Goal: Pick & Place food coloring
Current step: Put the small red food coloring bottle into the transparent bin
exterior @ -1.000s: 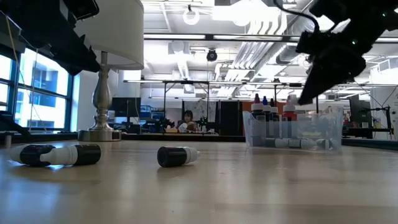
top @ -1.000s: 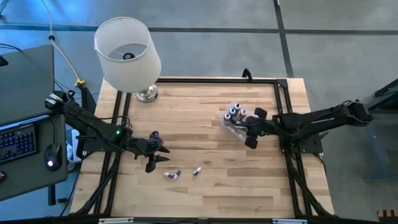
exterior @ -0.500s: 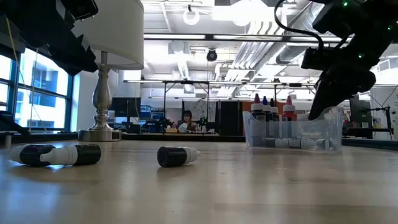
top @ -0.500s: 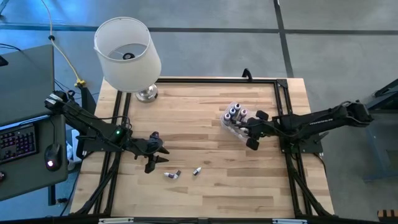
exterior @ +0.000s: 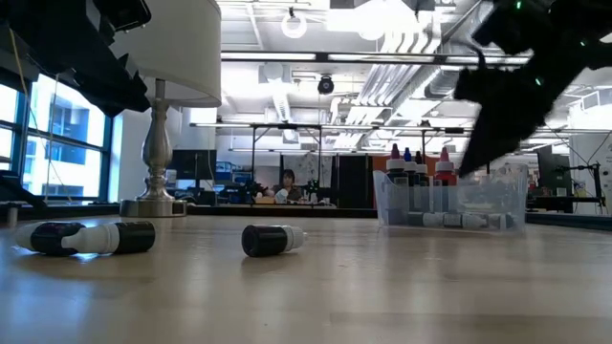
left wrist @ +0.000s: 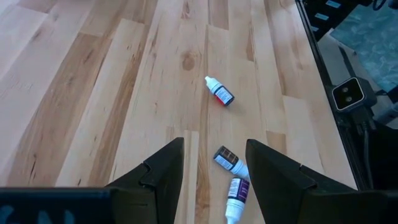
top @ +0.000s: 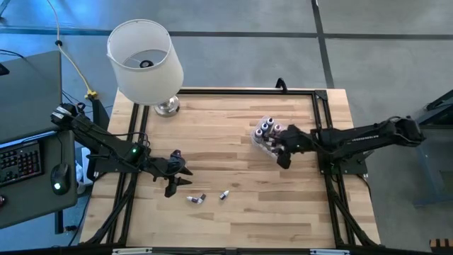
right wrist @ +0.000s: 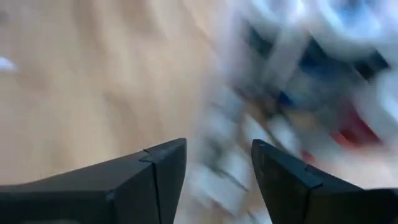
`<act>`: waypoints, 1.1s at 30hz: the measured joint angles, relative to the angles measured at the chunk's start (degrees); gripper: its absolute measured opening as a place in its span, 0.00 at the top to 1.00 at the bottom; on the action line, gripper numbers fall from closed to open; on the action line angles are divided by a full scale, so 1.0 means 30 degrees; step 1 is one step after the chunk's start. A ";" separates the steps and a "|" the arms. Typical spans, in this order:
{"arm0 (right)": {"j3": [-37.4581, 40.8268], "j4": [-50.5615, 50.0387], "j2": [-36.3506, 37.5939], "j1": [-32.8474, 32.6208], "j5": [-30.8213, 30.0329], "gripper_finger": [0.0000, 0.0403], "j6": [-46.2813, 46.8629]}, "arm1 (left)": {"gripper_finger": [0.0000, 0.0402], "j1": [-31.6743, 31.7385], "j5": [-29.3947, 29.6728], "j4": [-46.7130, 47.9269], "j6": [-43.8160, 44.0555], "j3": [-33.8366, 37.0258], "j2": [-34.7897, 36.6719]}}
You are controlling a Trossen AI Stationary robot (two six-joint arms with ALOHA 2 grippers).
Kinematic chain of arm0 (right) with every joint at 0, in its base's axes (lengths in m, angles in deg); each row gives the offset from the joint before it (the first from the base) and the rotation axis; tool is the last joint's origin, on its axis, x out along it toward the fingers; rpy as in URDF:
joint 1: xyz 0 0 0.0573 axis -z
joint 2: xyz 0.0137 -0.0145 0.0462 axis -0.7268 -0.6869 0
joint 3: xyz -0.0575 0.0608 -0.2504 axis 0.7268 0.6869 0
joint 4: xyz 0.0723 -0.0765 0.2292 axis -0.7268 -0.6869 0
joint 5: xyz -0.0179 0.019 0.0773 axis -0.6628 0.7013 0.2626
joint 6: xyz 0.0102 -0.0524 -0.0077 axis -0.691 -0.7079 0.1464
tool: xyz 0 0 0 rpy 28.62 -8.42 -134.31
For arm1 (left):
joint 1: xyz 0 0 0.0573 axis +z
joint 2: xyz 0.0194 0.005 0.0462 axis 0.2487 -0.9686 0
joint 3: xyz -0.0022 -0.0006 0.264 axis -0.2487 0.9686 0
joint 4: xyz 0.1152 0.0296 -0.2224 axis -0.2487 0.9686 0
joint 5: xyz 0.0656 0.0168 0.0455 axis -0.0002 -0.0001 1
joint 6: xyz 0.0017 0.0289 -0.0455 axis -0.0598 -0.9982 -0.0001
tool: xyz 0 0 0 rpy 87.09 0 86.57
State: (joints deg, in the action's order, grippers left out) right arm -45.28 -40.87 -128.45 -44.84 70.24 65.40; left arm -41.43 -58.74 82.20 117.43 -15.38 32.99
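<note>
Three small dropper bottles lie on their sides on the wooden table: a pair end to end (top: 197, 199) (exterior: 86, 236) and a single one (top: 224, 193) (exterior: 273, 239). My left wrist view shows all three (left wrist: 219, 91) (left wrist: 229, 160) (left wrist: 233, 196). More bottles stand upright in a clear tub (top: 265, 134) (exterior: 449, 201). My left gripper (top: 177, 178) (left wrist: 214, 144) is open, just left of the lying pair. My right gripper (top: 284, 146) (right wrist: 217, 146) is open over the tub and its wrist view is blurred. My right gripper's open fingers stand over the tub. Whether a finger touches the tub, I cannot tell.
A table lamp with a white shade (top: 145, 60) stands on its metal base (top: 168, 106) (exterior: 158, 201) at the far left corner. A black frame rail (top: 318, 113) runs round the table. Bare wood lies in the middle and along the near edge.
My right gripper has dipped a little over the tub. It is still moving and has opened wider. The bottles and the tub have not moved.
</note>
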 joint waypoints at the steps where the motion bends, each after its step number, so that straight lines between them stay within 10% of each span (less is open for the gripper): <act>1: -0.0007 0.1310 0.0000 -0.0121 0.0713 0.56 -0.0139 | 0.58 0.0000 -0.0006 0.0000 0.0000 0.0000 0.0000; 9: -0.0118 1.4280 -0.1268 -0.3008 0.1823 0.56 -0.4278 | 0.58 0.0000 0.0009 0.0000 0.0000 0.0000 0.0000; 16: -0.0629 2.0722 -0.9228 -0.5301 0.2423 0.56 -0.4169 | 0.58 0.0000 0.0233 -0.0005 -0.0006 0.0000 -0.0006; 33: -1.0749 1.5865 -2.1190 -0.5580 0.6304 0.56 -0.6186 | 0.58 0.0000 -0.0098 0.0015 0.0000 0.0000 -0.0007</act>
State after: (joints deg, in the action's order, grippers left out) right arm -77.53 6.73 -192.02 -61.58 89.16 46.84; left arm -41.43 -59.04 82.24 117.43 -15.38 32.96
